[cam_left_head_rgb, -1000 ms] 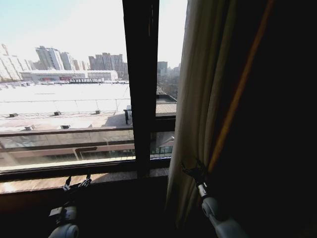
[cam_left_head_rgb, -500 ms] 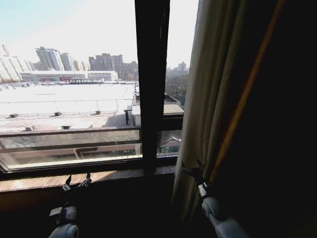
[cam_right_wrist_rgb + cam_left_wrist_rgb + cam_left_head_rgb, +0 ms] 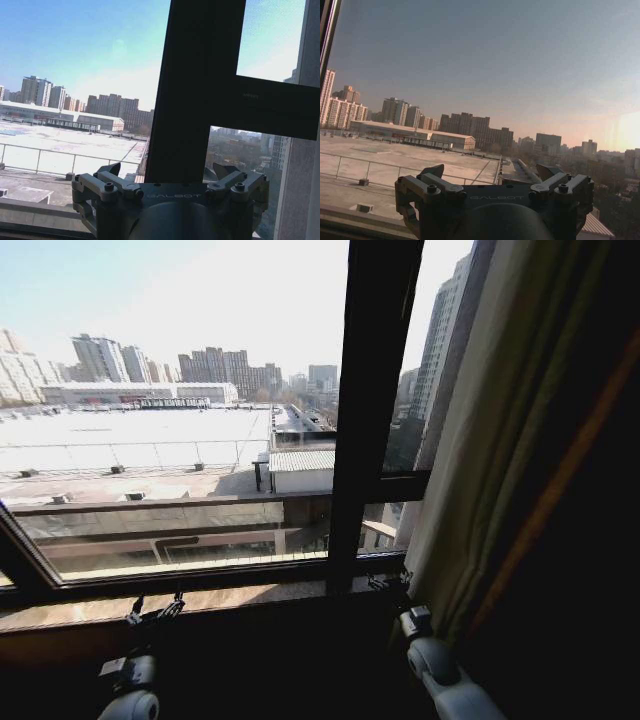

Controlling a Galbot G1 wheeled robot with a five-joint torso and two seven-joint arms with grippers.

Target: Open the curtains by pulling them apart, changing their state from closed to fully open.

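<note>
Curtain (image 3: 470, 440) hangs bunched at 3 o'clock, the window mostly bare, so little pulling seems left; right hand (image 3: 388, 581) and left hand (image 3: 155, 609) both spread, holding nothing

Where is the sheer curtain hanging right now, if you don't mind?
In the head view, the sheer curtain hangs at the right, between the black window post and a dark drape.

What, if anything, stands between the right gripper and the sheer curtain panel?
Nothing visible does. In the head view the right gripper is low by the sill, open and empty, with the curtain bunched just to its right, beside the dark drape.
</note>
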